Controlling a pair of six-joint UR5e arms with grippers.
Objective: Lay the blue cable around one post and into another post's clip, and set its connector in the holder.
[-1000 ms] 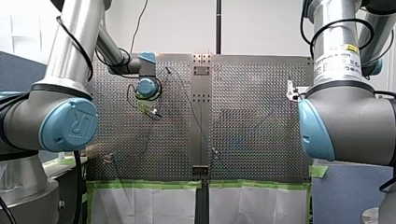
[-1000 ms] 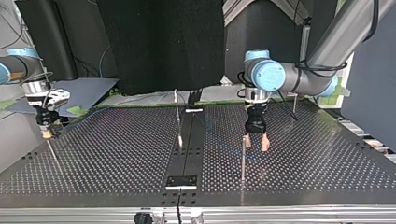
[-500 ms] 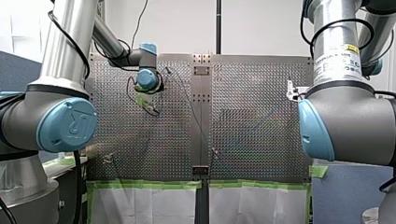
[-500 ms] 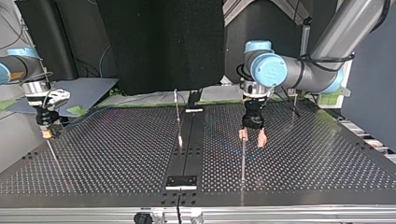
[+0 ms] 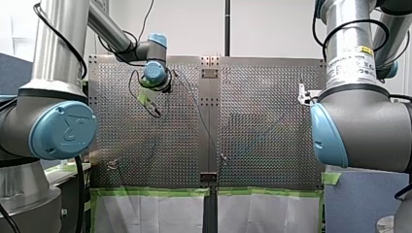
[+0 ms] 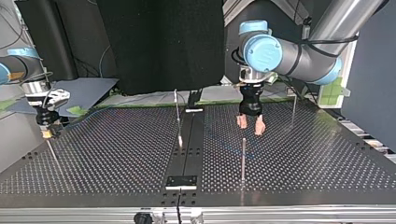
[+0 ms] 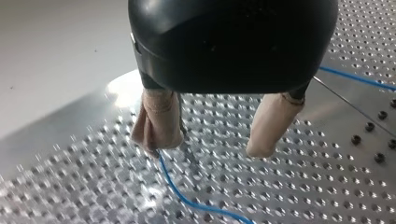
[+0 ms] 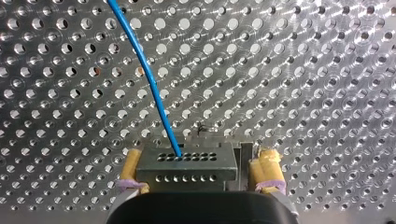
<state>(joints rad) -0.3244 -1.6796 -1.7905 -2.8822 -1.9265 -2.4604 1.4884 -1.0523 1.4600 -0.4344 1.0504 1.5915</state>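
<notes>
left gripper [image 6: 251, 127] hangs over the table [image 6: 327, 158], in the half at the top view's right and nearer the far edge there. fingers spread wide, beige pads [image 7: 158, 123], nothing between them, so it grips nothing. a thin post [image 6: 243, 158] stands upright between that gripper and the table's near edge, apart from the pads. a centre post [image 6: 177, 116] stands just beside the dark middle strip. left wrist view: blue cable [image 7: 187, 200] lies on the perforated plate and comes out from under one pad tip; can't tell if the pad touches it. another stretch of the cable crosses further ahead, next to a thin rod [image 7: 345, 100]. right gripper [image 8: 196, 175] is at the table's edge at the top view's left, yellow pads clamped on either side of the grey connector [image 8: 184, 161]. the cable leaves the connector's holed face and runs away over the holes ahead of the gripper. so the connector is in the right gripper's grasp at that edge, and the loose run of cable is under the left gripper. can't tell whether the cable touches either post.
</notes>
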